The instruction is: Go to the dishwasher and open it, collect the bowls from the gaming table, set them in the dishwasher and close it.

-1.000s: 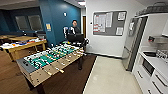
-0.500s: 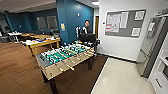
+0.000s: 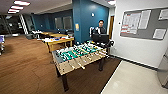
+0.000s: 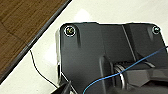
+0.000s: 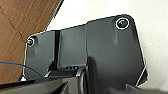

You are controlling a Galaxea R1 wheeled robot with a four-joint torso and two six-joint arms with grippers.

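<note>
Standing at the middle of the head view, a table-football table (image 3: 78,56) with a green field and rods is seen on dark legs, set on the brown wood-patterned floor (image 3: 25,67) close to where that floor meets a pale tiled floor (image 3: 135,80). Behind it, a person (image 3: 100,29) in dark clothing is seen beside a dark control rig (image 3: 100,38), in front of a blue wall (image 3: 85,20). Further back on the left side of that view, the gaming table (image 3: 58,41), a long worktop with a yellow wood edge and a pale top, is placed well apart from the robot, beyond the table-football table. Small coloured items are carried on it, but they are too blurred to be told apart, so the bowls cannot be made out. More yellow tables are seen deeper in the room. A grey notice board (image 3: 145,23) with papers is fixed to the white wall on the right, and a strip of a metallic grey front (image 3: 163,71) is cut by the right edge of the view.

In the wrist views, both arms are held over the pale tiled floor near the dark strip (image 4: 32,41) bordering the wood floor, and a thin blue cable (image 4: 130,67) is seen. Whether either claw is spread or pressed together cannot be told.
</note>
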